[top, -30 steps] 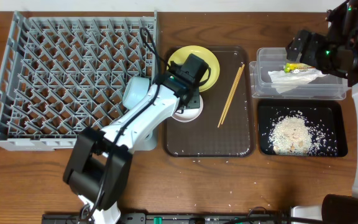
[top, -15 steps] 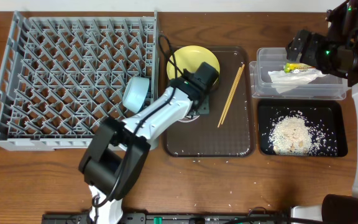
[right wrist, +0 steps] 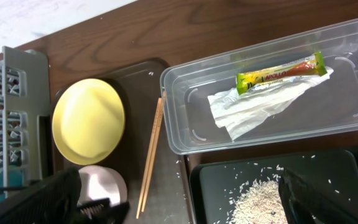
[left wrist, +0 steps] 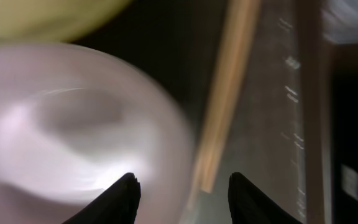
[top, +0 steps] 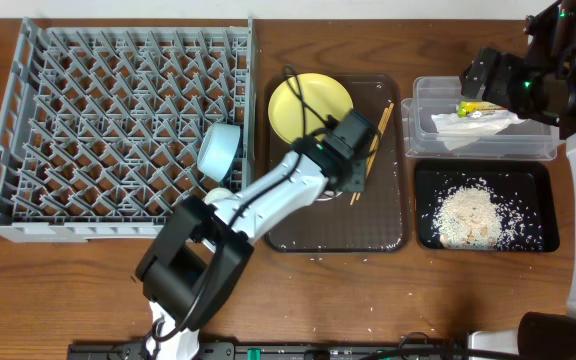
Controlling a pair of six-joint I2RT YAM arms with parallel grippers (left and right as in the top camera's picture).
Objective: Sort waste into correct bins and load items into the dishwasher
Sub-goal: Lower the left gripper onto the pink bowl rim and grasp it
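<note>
My left gripper (top: 356,172) is open and empty, low over the brown serving tray (top: 338,225). In the left wrist view its fingers (left wrist: 185,194) straddle the white bowl's (left wrist: 73,130) right rim and the near end of the wooden chopsticks (left wrist: 229,93). The yellow plate (top: 308,105) lies at the tray's back. The light blue bowl (top: 218,150) sits in the grey dish rack (top: 118,120). My right gripper (top: 483,75) is open and empty above the clear tub (top: 418,100), which holds the green-yellow wrapper (right wrist: 281,73) and white napkin (right wrist: 260,106). Rice (top: 468,215) lies in the black tray (top: 538,180).
Stray rice grains lie around the pile in the black tray (top: 318,258). The dish rack fills the left half of the table. My left arm crosses the tray's left part and hides most of the white bowl from above.
My left gripper has moved right across the tray, from over the white bowl to beside the chopsticks. The right arm has not moved.
</note>
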